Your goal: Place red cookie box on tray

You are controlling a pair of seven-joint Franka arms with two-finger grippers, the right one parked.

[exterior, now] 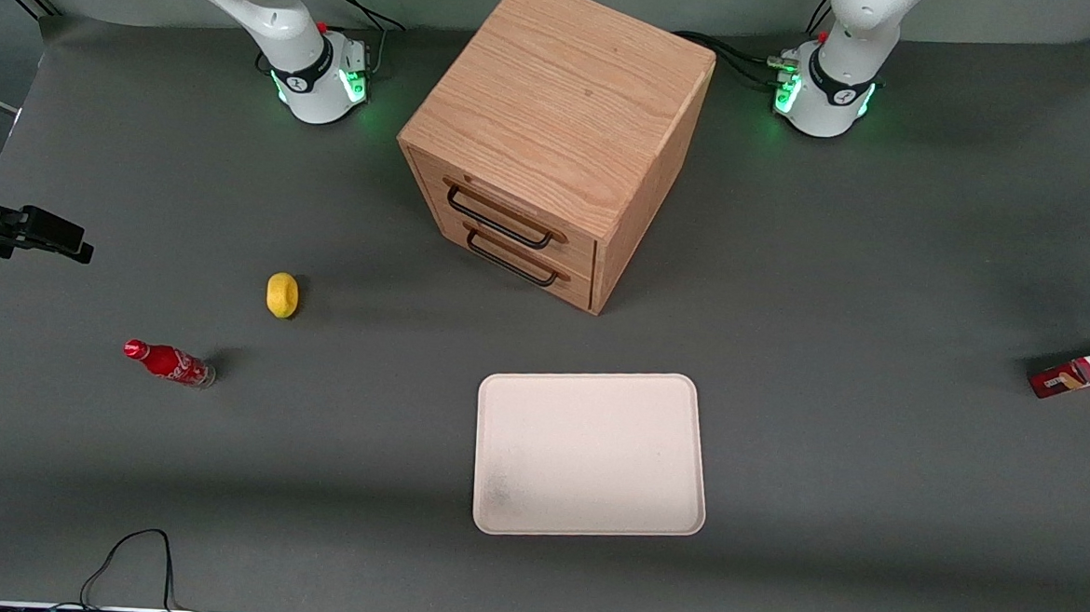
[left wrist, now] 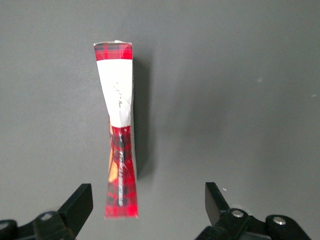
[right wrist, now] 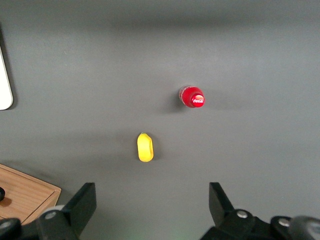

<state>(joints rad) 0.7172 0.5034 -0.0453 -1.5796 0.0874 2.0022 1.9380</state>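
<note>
Red cookie box [exterior: 1084, 373] lay flat on the grey bench [exterior: 883, 268] in the front view, out at the working arm's end and partly cut off by the frame edge, well apart from the tray [exterior: 590, 454]. That cream tray sat bare, nearer the camera than the wooden drawer cabinet [exterior: 554, 139]. Toward the parked arm's end stood a small red Coca-Cola bottle [exterior: 169, 363] and a lemon [exterior: 282, 294]; neither lay between box and tray, and the stretch of bench between them looked open, so I judged nothing would hinder the carry. The working pincer itself did not show in this view.

From the left wrist camera, the pincer [left wrist: 149, 205] hung above the bench with its fingers [left wrist: 77, 202] spread wide, holding nothing. The box [left wrist: 119, 150] rested with one tartan end close beside one finger rather than centred in the gap. Its carton looked pinched in at the waist where the white section met the red, so it was probably light, thin card that would crush under a hard squeeze. I would take it gently across its narrow width, near mid-length.

From the right wrist camera, only the bottle [right wrist: 192, 97], the lemon [right wrist: 145, 147], a corner of the cabinet [right wrist: 25, 197] and a sliver of tray [right wrist: 5, 80] showed.
</note>
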